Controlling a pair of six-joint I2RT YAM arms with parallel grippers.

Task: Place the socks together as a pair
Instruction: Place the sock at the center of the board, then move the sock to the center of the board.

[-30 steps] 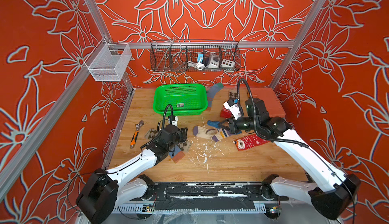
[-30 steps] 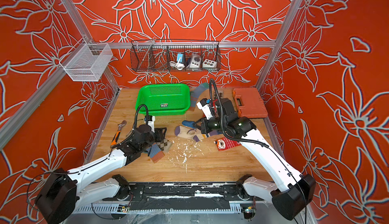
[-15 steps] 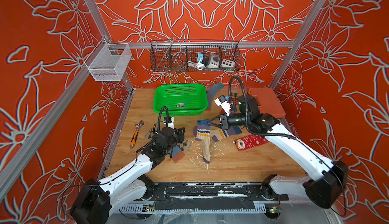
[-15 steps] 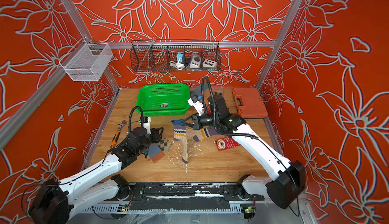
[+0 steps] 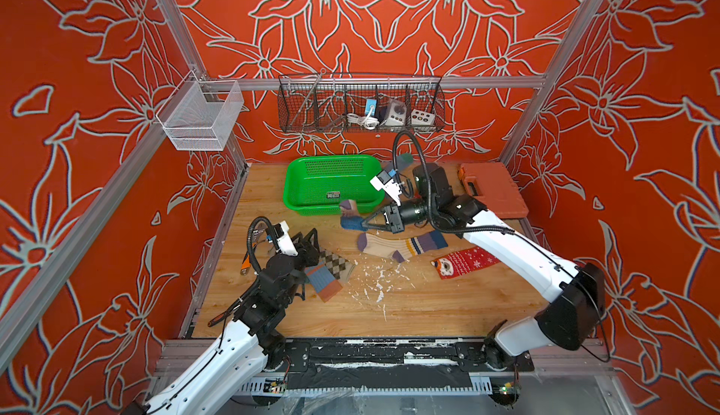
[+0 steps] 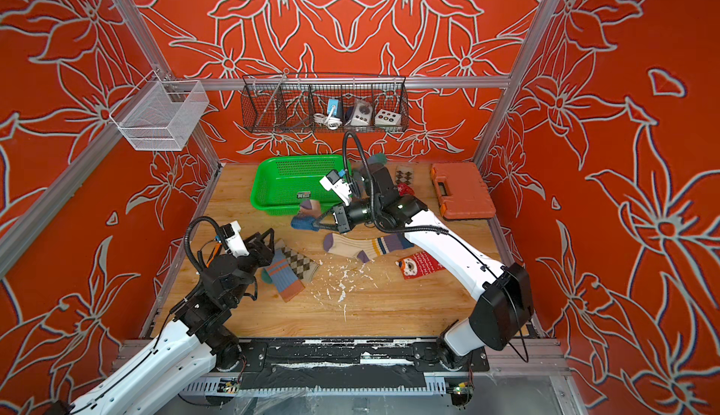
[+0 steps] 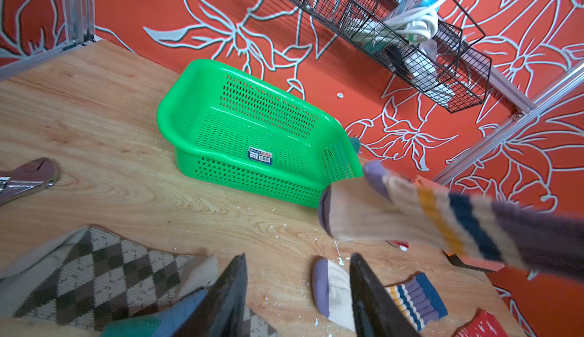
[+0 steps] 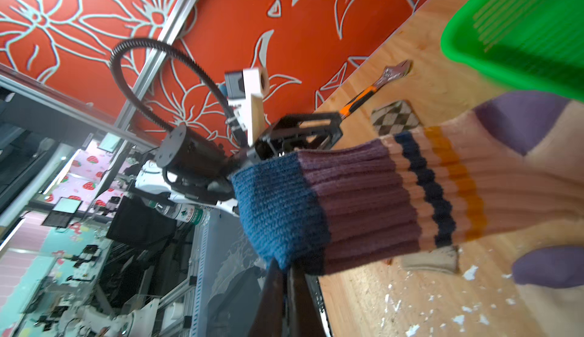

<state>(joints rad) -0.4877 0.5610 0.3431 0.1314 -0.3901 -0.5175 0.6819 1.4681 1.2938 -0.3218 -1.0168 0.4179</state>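
Beside green basket [image 7: 252, 180] — right fingers [image 8: 270, 303] clamp striped sock [image 8: 363, 205] | left fingers [image 7: 227, 294] half-open, empty

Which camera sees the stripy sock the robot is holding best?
The right wrist view: the held sock fills it, stripes plain. The left wrist view shows it blurred; both top views show it small and bunched.

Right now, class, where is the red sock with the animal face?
In both top views the red sock lies flat on the right side of the table, beside the flat beige striped sock, its cuff end under the right arm.
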